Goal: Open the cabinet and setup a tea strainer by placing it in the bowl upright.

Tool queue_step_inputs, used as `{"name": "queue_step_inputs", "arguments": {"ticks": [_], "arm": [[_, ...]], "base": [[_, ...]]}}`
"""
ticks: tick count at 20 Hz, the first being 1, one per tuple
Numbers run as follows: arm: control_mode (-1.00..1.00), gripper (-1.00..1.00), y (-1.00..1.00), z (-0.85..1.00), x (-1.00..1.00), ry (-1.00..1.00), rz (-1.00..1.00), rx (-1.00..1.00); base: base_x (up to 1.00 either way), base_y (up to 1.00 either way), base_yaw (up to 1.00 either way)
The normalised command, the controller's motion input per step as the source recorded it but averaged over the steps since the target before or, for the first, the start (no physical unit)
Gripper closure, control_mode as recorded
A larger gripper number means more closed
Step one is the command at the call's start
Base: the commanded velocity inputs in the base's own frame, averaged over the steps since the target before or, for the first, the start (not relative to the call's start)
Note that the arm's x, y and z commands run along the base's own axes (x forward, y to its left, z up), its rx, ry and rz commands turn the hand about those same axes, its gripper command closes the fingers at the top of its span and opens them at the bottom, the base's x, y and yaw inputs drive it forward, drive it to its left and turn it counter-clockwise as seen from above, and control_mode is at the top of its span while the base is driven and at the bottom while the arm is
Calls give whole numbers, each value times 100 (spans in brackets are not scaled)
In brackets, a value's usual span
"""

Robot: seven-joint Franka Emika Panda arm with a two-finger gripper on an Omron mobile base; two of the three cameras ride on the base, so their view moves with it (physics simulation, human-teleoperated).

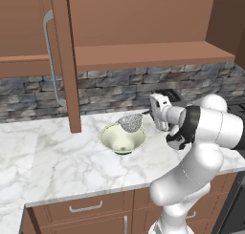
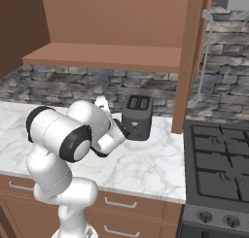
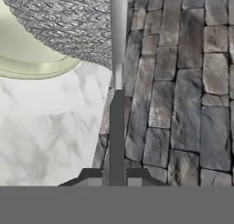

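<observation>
Hand view shows two dark fingers clamped on the thin dark handle of a silver wire-mesh tea strainer, its basket over the pale cream-green bowl on the marble worktop.

You have a tea strainer of silver wire mesh, rough-woven and glinting; its bowl looks smooth, matt cream-green ceramic; the bench is polished white marble with grey veins; the cabinet is plain brown wood; the wall behind is rough grey stone.
</observation>
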Motion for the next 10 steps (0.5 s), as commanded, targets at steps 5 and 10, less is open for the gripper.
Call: {"name": "queue_step_inputs", "arguments": {"ticks": [5,10], "arm": [[-100,100,-13,-18,-7,-9,6,1],[-100,100,0,39,-25,0,0,1]], "base": [[0,0,0],[0,0,0]]}}
